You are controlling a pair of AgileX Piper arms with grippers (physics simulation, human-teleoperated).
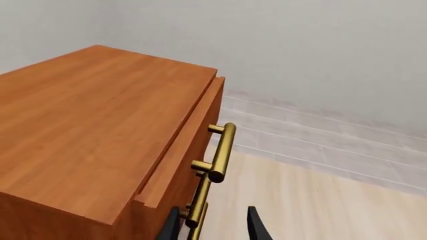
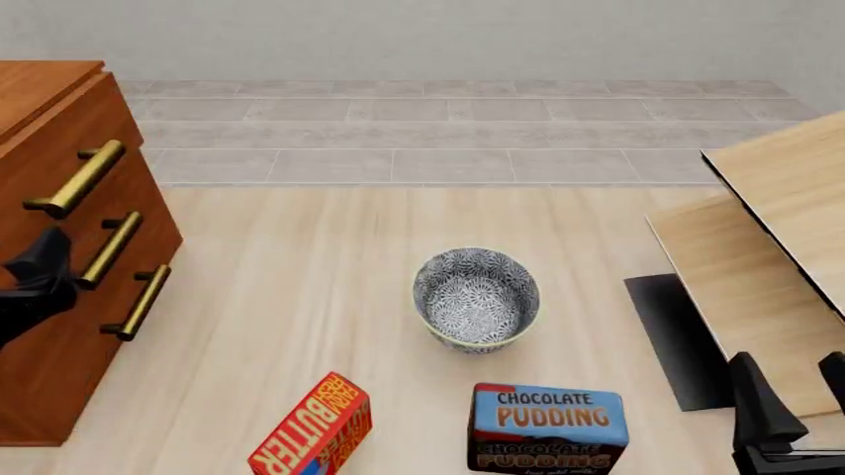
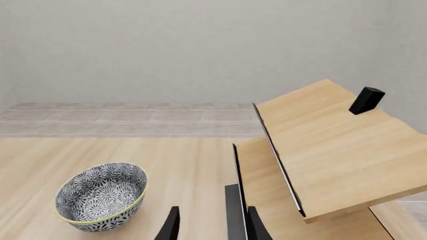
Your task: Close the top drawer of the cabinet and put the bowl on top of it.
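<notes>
The bowl (image 2: pixel 477 298) sits upright on the table (image 2: pixel 330 297), well apart from the cabinet (image 2: pixel 53 327). Top drawer (image 2: pixel 99 148) nearly flush. Left gripper (image 1: pixel 212 227) spread beside the cabinet's handles; right gripper (image 3: pixel 210 225) spread, empty.

Even, bright, diffuse light fills all three renders, with no visible lamp and no glare. Shadows are faint; the bowl (image 2: pixel 477 298) casts almost none on the pale table (image 2: pixel 330 297). The brass handle (image 1: pixel 221 152) shows a soft sheen. Everything is fairly sharp, without heavy blur or edge distortion.
</notes>
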